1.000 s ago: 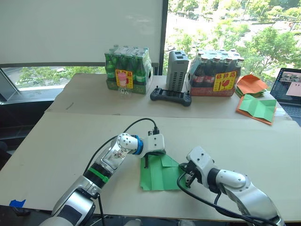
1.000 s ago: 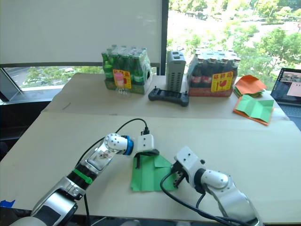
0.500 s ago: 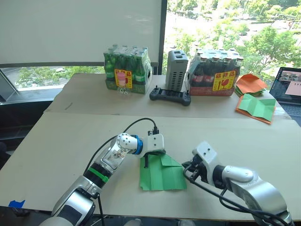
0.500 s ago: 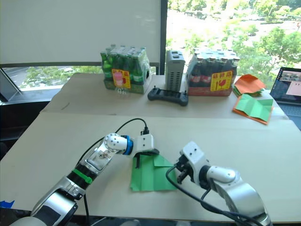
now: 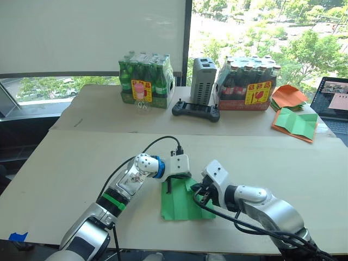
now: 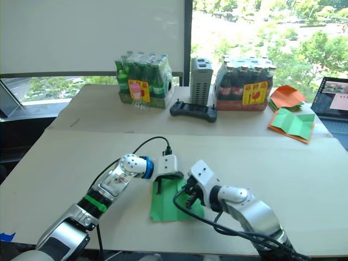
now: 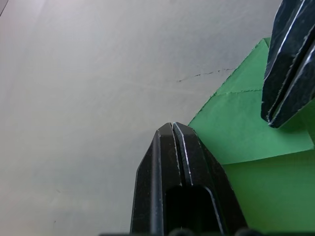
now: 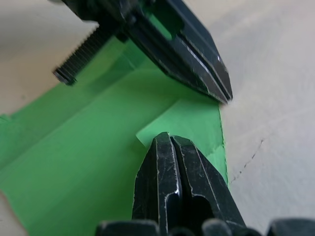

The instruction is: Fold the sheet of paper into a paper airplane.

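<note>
Green paper: the sheet of paper [image 5: 185,201] is lying flat on the table [image 5: 65,174].
Left hand [image 5: 169,188]: closed, pressing its far corner.
Right hand [image 5: 197,197]: closed, pressing the folded flap.
Progress: early; airplane folds remaining.

Matt green paper sheet [image 5: 182,204] (creased); matt, smooth tabletop [image 5: 76,163]; blk fingers.

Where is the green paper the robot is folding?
The sheet of paper lies flat on the near table, between the left gripper and right gripper.
</note>
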